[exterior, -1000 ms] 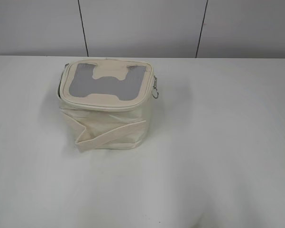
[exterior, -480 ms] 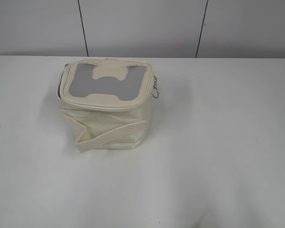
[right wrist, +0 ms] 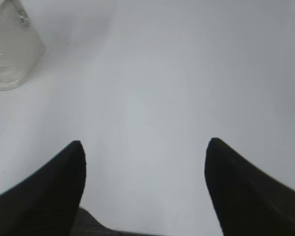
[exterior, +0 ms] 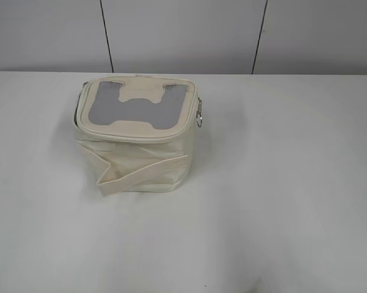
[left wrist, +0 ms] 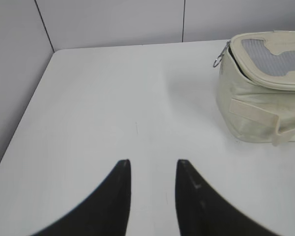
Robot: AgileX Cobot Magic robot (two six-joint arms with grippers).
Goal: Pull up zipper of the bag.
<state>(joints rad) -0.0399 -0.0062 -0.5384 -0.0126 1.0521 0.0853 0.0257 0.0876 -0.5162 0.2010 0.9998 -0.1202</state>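
On the tabletop [exterior: 281, 183] the bag [exterior: 134, 137] sits untouched, zipper [left wrist: 235, 61] gaping at one lid corner, ringed pull [exterior: 199, 118] hanging there. Both arms well short: left fingers [left wrist: 122, 172] slightly apart, right fingers [right wrist: 71, 162] wide apart, empty. Suggest one side steadies the bag wall, the other pinches the pull, then draws along the rim.

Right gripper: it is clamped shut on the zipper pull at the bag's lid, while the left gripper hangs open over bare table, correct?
Not quite. The right gripper is open and holds nothing; the right wrist view shows its jaws spread wide over bare table, with the bag off at the upper left. The left gripper does hang open over bare table.
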